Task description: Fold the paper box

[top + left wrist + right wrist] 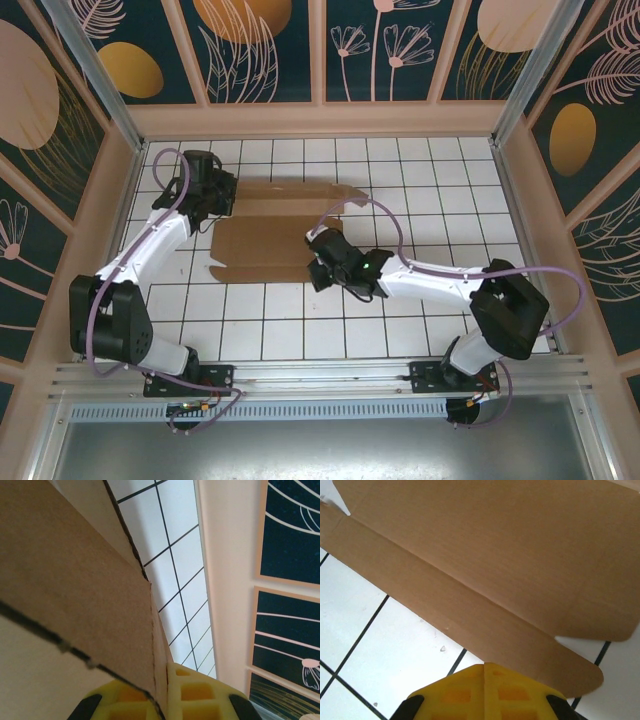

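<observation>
White-black arms point(150, 245), purple cables point(154, 170)

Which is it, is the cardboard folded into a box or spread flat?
Mostly spread: the cardboard lies as an open sheet on the table, not a box. The left gripper pinches its left edge.

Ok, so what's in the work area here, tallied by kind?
Brown cardboard sheets: 1, the paper box
Yellow-fingered grippers: 2, the left gripper and the right gripper
Total: 3
</observation>
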